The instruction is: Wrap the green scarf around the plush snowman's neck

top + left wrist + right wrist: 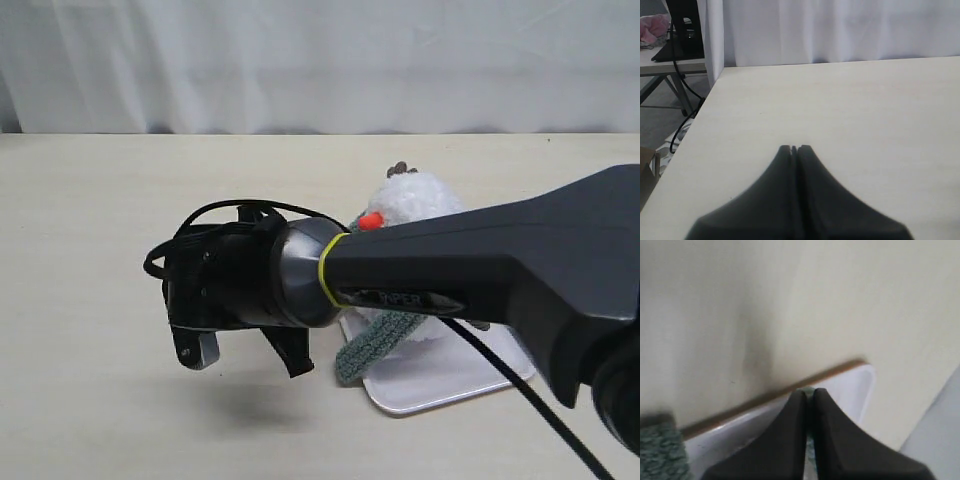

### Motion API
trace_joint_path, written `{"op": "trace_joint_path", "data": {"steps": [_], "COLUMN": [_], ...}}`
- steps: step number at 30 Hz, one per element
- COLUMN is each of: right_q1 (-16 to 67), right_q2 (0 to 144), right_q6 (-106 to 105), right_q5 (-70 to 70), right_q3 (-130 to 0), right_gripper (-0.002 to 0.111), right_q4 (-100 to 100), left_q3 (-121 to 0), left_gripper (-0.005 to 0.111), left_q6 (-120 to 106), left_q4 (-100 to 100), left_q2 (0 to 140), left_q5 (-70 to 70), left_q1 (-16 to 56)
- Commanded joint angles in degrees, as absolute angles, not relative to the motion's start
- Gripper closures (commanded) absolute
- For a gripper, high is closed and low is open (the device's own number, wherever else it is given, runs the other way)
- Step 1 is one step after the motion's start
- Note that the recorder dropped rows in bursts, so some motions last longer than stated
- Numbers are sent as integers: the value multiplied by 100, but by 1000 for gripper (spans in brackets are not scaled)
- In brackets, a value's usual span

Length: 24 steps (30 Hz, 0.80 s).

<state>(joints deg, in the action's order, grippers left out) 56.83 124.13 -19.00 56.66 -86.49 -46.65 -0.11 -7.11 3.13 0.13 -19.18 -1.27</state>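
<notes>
Right wrist view: right jaws pressed together. A pale greenish sliver shows at their seam, and I cannot tell if it is pinched fibre or something below. Just past the tips is the rim of the white tray (850, 385), with a patch of the green scarf (660, 455) to one side.

Left wrist view: left jaws closed on nothing, over bare worktop (865, 110).

Exterior view: the right arm (480, 265) crosses the foreground and hides the snowman's neck. Below the arm, one scarf end trails onto the tray's near corner. Behind the arm is the plush snowman (420, 195), orange nose (370, 220) pointing left, base partly visible below the arm.

Judgement: I cannot verify the wrap from here. I would lift the arm clear first, then open the jaws above the loose end. Pinch close to its tip and carry it round under the nose into the crease. Keep the pull gentle, because the toy looks light enough to topple.
</notes>
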Motion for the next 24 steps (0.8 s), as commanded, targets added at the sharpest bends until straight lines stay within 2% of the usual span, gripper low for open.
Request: {"op": "trace_joint_path", "data": {"steps": [1,9,16,24], "right_q1": [5701,5667,5667,5678], "right_q2": [12295,12295,12271,11663], "right_q6": [-2400,-2515,-1823,-1243], "right_q5": [5574,5571,5783,5920], "right_q3": [-8659,-8632,-8670,-8670], "right_gripper": [104,104,104,103], "right_q4": [-3719,-3554,-3554,-3306], "left_q3": [0,0,0,0], "left_gripper": [107,107,107,107], "left_q6": [-709,-709,-709,-709], "left_q4": [307,307,307,307], "left_q2": [0,0,0,0], "left_q5": [-1853,-1853,-1853,-1853], "left_q1": [-127,-127,-127,-127]}}
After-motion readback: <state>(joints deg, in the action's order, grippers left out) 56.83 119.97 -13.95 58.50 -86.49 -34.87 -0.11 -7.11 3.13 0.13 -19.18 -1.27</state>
